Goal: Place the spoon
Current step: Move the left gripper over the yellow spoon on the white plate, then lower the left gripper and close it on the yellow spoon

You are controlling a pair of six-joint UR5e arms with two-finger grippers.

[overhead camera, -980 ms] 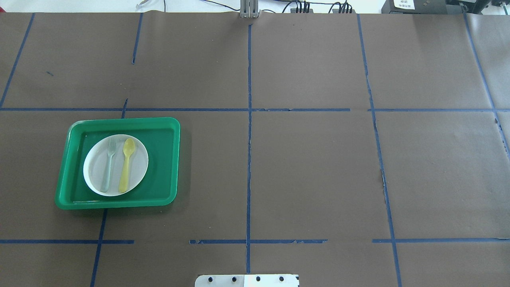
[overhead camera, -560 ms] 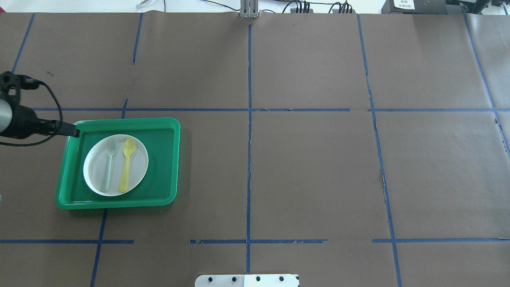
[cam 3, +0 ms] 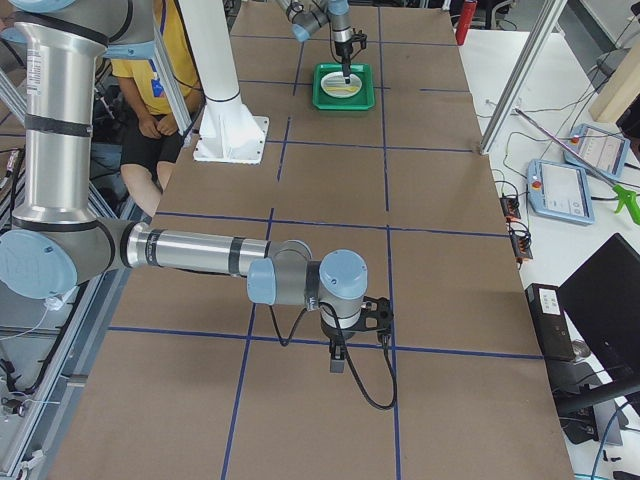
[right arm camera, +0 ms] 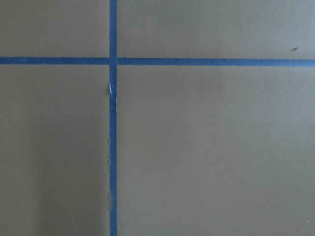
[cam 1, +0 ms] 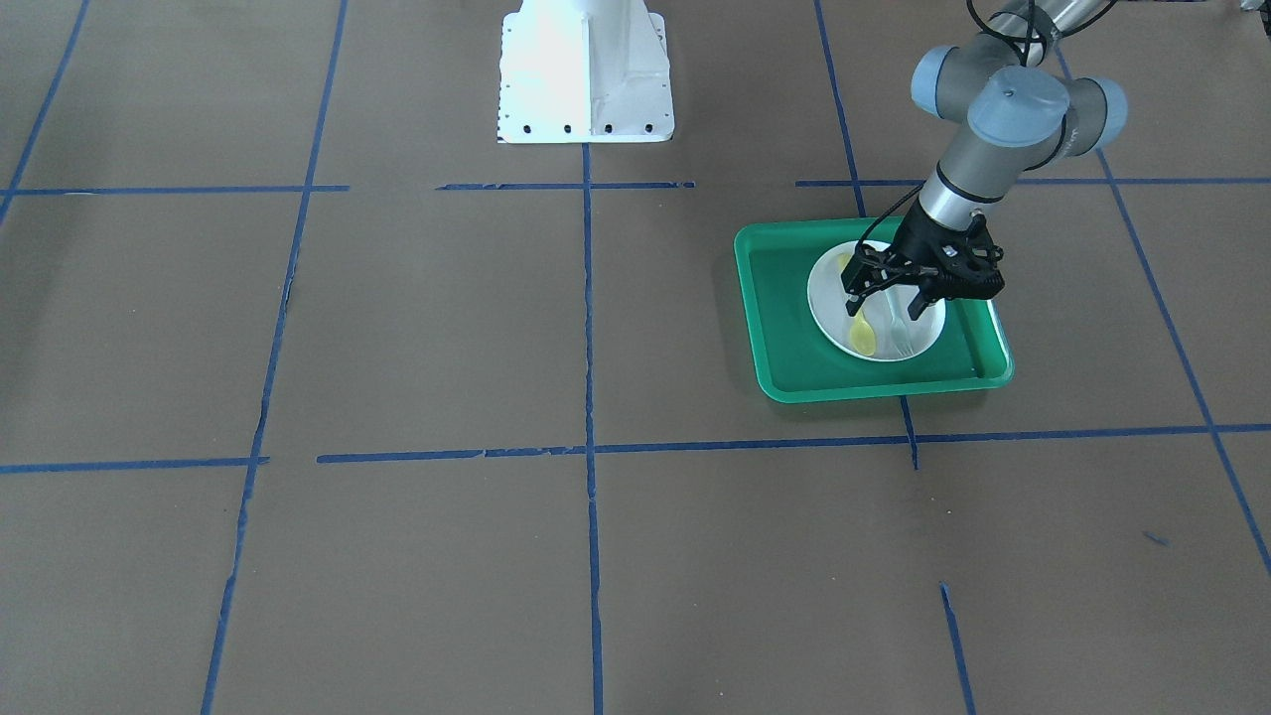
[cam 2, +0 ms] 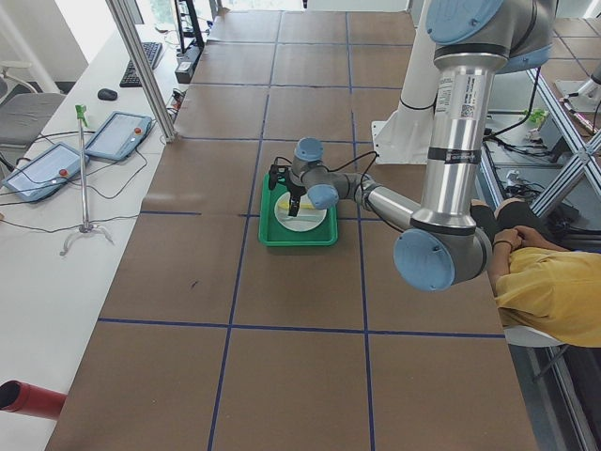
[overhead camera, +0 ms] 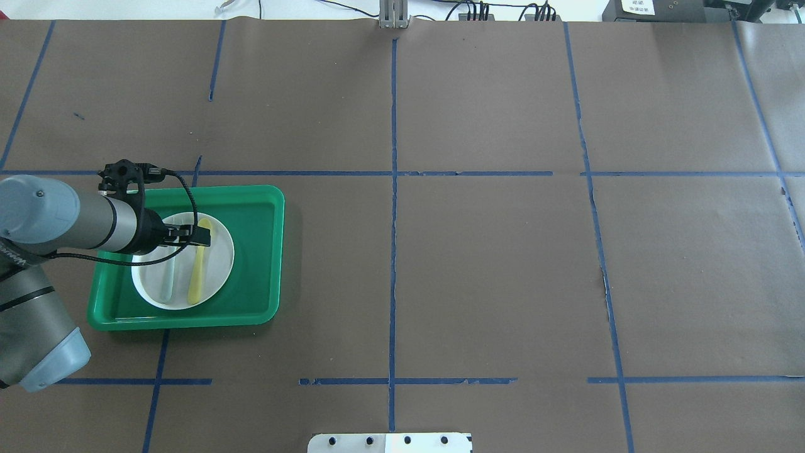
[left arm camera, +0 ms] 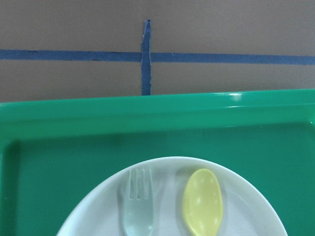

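The pale-yellow spoon (overhead camera: 200, 267) lies on a white plate (overhead camera: 217, 253) inside a green tray (overhead camera: 253, 251), beside a grey-green fork (overhead camera: 168, 277). My left gripper (overhead camera: 202, 234) hovers above the plate over the bowl end of the spoon, open and empty. The front-facing view shows its fingers spread over the spoon (cam 1: 862, 338) and fork (cam 1: 899, 333), with my left gripper (cam 1: 887, 306) hiding the handles. The left wrist view shows the spoon's bowl (left arm camera: 203, 201) and the fork's tines (left arm camera: 137, 206). My right gripper (cam 3: 338, 360) hangs over bare table far off; it is empty, but I cannot tell whether it is open or closed.
The robot's white base (cam 1: 586, 70) stands mid-table at the near edge. Blue tape lines (overhead camera: 393, 189) grid the brown table cover. A seated person in a yellow shirt (cam 2: 554, 282) is beside the table, and tablets (cam 2: 117, 133) lie on a side desk.
My left arm has come in from the left edge and moved right, from beside the tray's corner to above the plate. Spoon, fork, plate and tray have not moved.
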